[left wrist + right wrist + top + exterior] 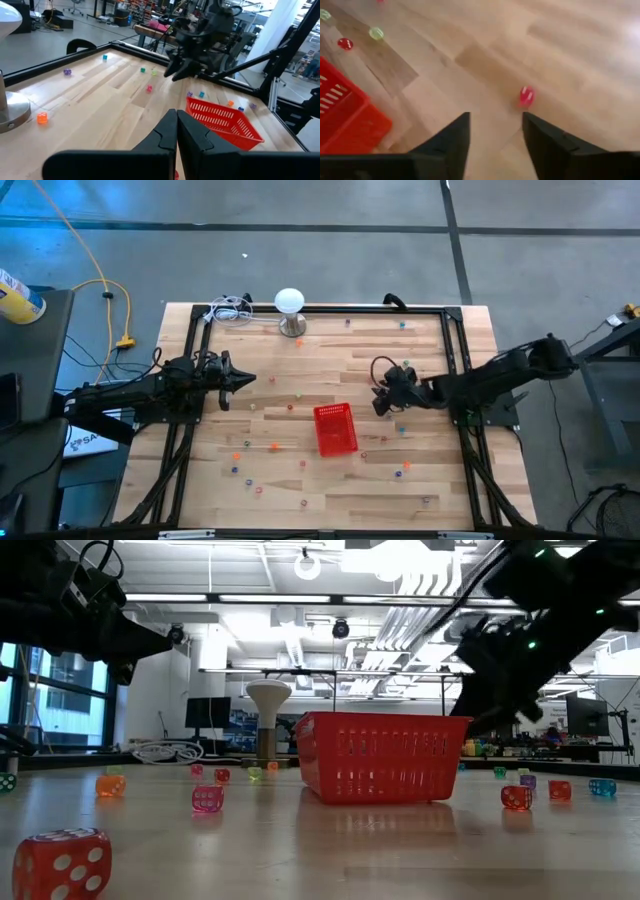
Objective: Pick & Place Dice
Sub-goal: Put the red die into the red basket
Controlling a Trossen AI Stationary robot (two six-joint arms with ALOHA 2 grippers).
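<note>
Pale wood desk (420, 470) with open room along its lower edge, tiny mixed-colour dice (290, 406) scattered around the centre red basket (335, 429), left gripper (245, 380) pressed together centre-left, right gripper (381, 402) spread above a pink die (526, 95).

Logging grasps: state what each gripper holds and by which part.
Nothing is held. The left gripper is shut and empty; the right gripper is open above a red die.

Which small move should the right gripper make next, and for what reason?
Probably lower the right gripper a little further toward the red die. In the right wrist view its fingers are open, and the die lies on the table just ahead of the gap between them, not yet held. The red basket is close beside.
</note>
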